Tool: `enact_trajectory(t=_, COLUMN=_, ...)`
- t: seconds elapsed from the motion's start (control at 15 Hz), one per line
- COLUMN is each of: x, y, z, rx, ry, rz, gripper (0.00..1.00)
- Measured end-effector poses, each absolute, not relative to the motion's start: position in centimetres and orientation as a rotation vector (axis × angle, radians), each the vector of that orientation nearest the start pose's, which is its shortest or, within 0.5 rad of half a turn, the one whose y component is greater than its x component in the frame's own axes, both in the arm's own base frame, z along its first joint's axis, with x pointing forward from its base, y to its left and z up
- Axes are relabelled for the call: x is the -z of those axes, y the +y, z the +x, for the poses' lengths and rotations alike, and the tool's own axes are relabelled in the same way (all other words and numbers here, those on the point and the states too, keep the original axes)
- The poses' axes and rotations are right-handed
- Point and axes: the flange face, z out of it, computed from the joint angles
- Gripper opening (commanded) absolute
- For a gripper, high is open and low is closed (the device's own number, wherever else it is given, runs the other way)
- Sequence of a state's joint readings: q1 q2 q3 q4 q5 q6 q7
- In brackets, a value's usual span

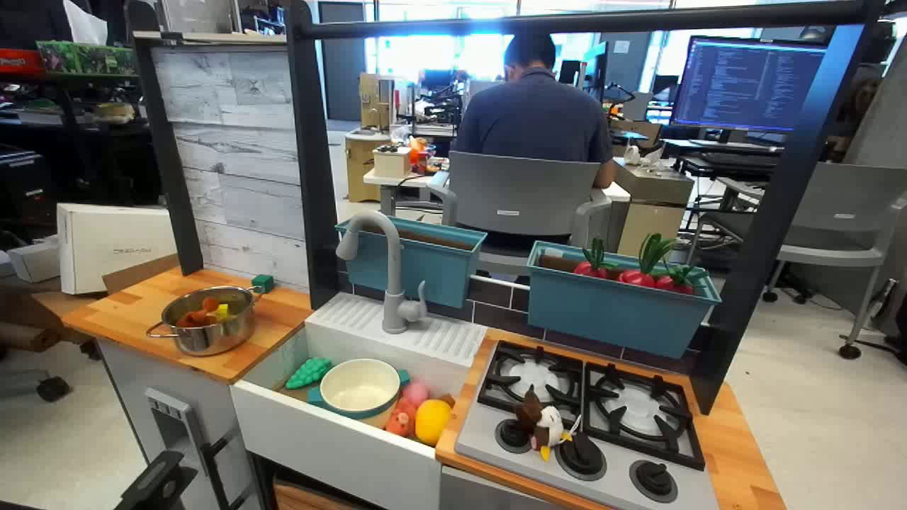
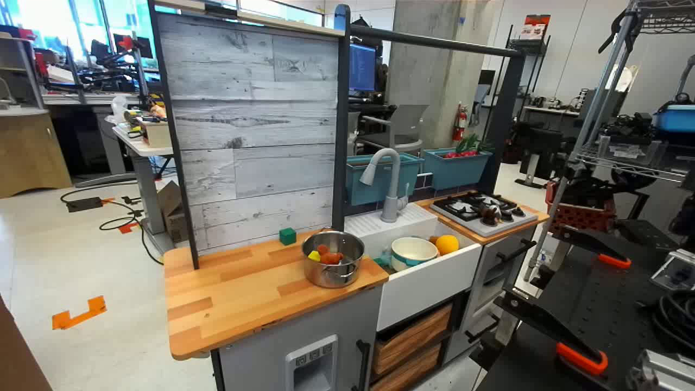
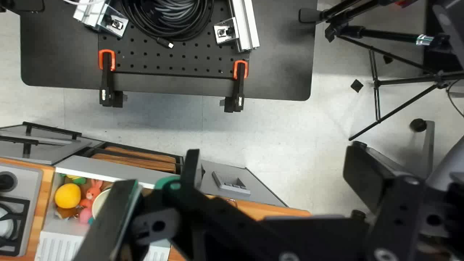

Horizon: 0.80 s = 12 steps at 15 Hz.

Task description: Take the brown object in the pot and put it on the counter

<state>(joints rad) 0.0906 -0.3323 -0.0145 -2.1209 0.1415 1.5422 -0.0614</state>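
Note:
The silver pot [image 1: 225, 341] stands on the wooden counter [image 1: 117, 308]; the pot [image 2: 332, 276] and counter [image 2: 233, 296] show in both exterior views. The brown object [image 1: 196, 319] is a reddish-brown lump inside the pot, against a yellow piece [image 1: 222, 312]; it also shows in an exterior view [image 2: 330, 258]. Its exact outline is unclear. My gripper [image 3: 275, 159] is open in the wrist view, with nothing between its fingers. It hides most of the pot and counter there; a strip of counter [image 3: 261, 209] and a pot handle show. I cannot make out the gripper in the exterior views.
A green block [image 2: 288, 235] sits behind the pot near the wood-panel wall [image 2: 255, 125]. The white sink [image 1: 333, 432] holds a cream bowl [image 1: 360, 386] and toys. A grey faucet [image 1: 394, 269] rises behind it. A plush toy [image 1: 544, 421] lies on the stove.

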Motion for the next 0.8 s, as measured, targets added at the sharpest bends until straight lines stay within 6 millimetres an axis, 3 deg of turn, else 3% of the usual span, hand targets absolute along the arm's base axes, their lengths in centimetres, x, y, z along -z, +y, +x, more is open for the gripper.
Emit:
enact_trajectory(t=0.6, x=-53.24, y=4.71, z=42.52, rx=-0.366, ry=-0.186, rz=-2.970, gripper=1.00)
enact_trajectory(t=0.8, x=-52.31, y=4.64, z=43.17, rx=-0.335, ry=-0.175, rz=-2.975, gripper=1.00)
